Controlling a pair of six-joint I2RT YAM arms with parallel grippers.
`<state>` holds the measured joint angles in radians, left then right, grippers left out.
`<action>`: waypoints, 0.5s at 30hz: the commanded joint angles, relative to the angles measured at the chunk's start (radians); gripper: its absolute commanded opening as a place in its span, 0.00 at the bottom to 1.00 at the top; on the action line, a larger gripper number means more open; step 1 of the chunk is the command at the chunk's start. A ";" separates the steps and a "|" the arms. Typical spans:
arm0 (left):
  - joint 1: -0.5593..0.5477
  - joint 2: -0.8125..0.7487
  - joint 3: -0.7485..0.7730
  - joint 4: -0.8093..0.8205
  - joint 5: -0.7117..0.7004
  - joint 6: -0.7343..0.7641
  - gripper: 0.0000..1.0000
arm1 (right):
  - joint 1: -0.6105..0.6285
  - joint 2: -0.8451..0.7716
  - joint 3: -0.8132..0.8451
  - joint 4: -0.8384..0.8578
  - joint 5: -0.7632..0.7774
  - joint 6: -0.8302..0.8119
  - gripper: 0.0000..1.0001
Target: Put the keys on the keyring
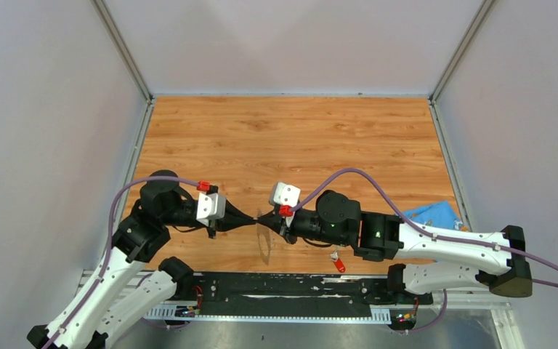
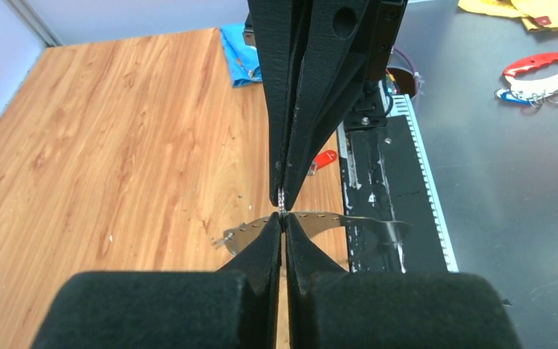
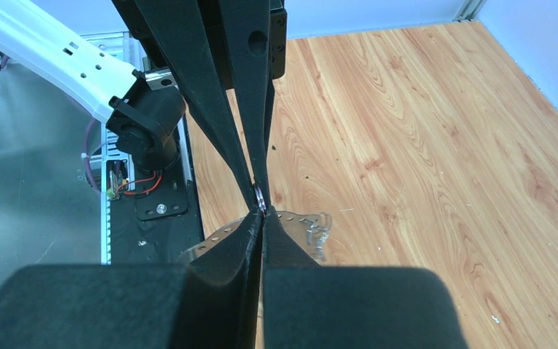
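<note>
The keyring (image 1: 265, 247) is a thin metal loop, blurred and see-through as it swings, standing on edge and hanging under the spot where both grippers meet tip to tip. In the left wrist view my left gripper (image 2: 282, 216) is shut on the keyring's (image 2: 363, 218) rim. My right gripper (image 2: 282, 202) comes from the far side, shut on a shiny bit of the same rim. In the right wrist view my right gripper (image 3: 261, 214) pinches the keyring (image 3: 298, 218). The red-headed key (image 1: 338, 263) lies loose on the wood near the front edge, to the right. The blue-headed key is not in view.
A blue cloth (image 1: 432, 213) lies at the table's right edge. A black rail (image 1: 283, 287) runs along the near edge, just in front of the red-headed key (image 2: 325, 160). Red-handled tools (image 2: 541, 69) lie on the grey bench beyond the rail.
</note>
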<state>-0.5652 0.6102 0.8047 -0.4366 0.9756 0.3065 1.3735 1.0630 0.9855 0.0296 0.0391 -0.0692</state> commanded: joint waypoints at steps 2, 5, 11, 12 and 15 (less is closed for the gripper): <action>-0.004 -0.019 -0.004 -0.027 0.003 0.080 0.00 | -0.005 -0.026 0.005 0.007 -0.017 0.009 0.03; -0.004 -0.020 0.003 -0.063 0.011 0.163 0.00 | -0.005 -0.041 0.011 -0.022 0.014 0.023 0.23; -0.004 -0.040 0.012 -0.139 0.042 0.350 0.00 | -0.057 -0.125 -0.026 -0.151 0.122 0.171 0.47; -0.003 -0.045 0.008 -0.139 0.047 0.358 0.00 | -0.067 -0.144 -0.038 -0.193 0.154 0.207 0.50; -0.003 -0.064 0.001 -0.139 0.052 0.373 0.00 | -0.100 -0.180 -0.071 -0.410 0.247 0.375 0.57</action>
<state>-0.5652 0.5747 0.8047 -0.5625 0.9939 0.5953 1.3140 0.9241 0.9627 -0.1123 0.1432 0.0898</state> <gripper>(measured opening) 0.006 0.537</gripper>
